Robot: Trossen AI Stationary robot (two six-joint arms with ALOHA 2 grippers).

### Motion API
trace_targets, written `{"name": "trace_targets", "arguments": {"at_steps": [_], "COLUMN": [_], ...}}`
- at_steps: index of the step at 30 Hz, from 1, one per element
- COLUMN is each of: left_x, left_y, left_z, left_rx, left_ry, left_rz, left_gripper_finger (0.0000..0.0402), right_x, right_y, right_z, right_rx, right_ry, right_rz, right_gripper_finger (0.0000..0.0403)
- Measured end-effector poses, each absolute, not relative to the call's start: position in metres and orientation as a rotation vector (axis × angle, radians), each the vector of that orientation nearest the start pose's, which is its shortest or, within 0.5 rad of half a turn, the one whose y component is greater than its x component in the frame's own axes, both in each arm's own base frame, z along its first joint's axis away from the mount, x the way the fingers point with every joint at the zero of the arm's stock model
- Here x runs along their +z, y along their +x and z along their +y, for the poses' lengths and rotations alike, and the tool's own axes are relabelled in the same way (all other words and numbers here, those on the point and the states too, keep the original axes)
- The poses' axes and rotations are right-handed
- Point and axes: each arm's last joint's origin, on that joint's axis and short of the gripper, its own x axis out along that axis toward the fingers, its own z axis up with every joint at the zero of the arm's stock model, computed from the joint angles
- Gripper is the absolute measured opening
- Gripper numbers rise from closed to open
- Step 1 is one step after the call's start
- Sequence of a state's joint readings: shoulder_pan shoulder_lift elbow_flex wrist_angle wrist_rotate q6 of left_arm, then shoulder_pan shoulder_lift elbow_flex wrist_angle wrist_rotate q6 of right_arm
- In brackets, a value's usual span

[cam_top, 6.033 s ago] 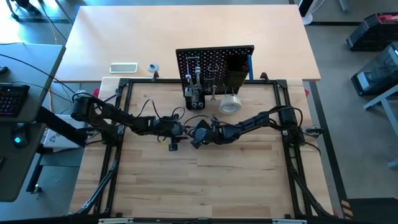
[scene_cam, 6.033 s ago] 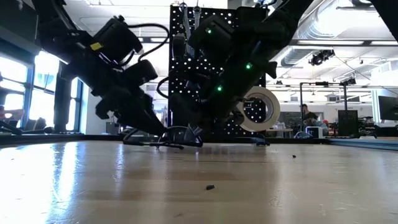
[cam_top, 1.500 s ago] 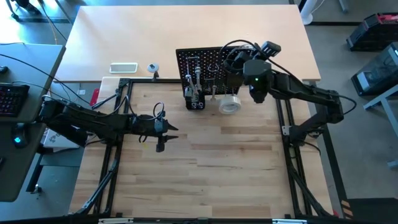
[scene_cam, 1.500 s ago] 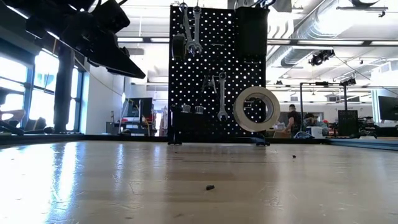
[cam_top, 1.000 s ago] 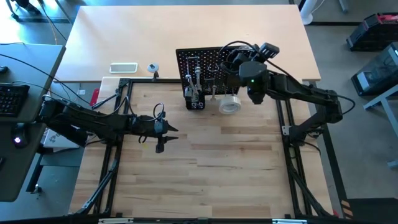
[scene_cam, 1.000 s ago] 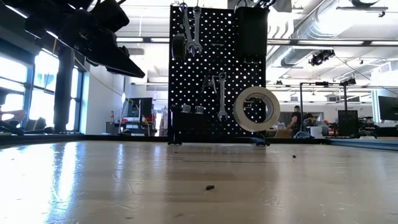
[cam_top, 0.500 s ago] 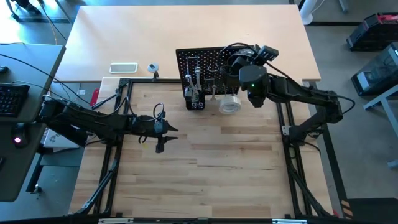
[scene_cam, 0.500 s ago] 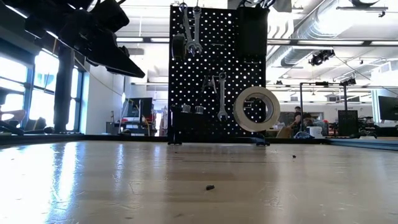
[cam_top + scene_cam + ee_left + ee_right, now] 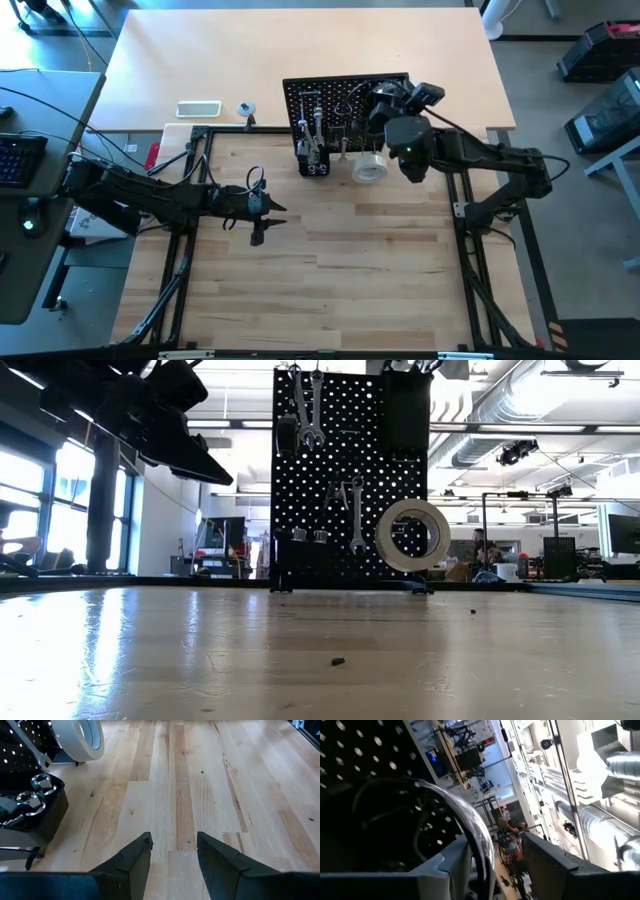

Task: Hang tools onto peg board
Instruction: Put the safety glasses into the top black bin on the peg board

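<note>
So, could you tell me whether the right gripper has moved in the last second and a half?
Yes. In the high view the right gripper has drawn back slightly towards the table's near edge, judged against the peg board.

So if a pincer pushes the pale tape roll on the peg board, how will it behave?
The tape roll hangs freely on the peg board, so it would probably swing. It is a hollow ring, likely light. Lifted off, its round shape could let it roll across the table.

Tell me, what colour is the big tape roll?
The tape roll is pale cream-white, clearest in the low view.
</note>
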State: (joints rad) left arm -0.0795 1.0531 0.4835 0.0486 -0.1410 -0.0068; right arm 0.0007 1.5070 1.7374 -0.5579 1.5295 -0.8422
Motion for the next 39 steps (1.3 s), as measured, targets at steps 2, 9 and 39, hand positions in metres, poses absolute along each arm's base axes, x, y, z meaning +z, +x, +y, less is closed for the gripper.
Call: {"name": "trace_targets", "arguments": {"at_steps": [2,9,39], "left_x": [0.203,0.203,0.203], "left_y": [0.211,0.211,0.211], "left_z": [-0.013,-0.013,-0.013], "left_rx": [0.062,0.063,0.056], "left_ry": [0.050,0.042,0.060], "left_rz": [0.518,0.517,0.518], "left_gripper_finger": [0.0152,0.0152,0.0152], "right_x": [0.459,0.456,0.437], "right_y": [0.294,0.294,0.289], "right_z": [-0.026,-0.024,0.000], "right_rx": [-1.312,-1.274,-1.070], "right_ry": [-0.904,-0.879,-0.812], "right_rz": [0.872,0.833,0.775], "right_gripper_finger": [0.0168,0.0168,0.0168]}}
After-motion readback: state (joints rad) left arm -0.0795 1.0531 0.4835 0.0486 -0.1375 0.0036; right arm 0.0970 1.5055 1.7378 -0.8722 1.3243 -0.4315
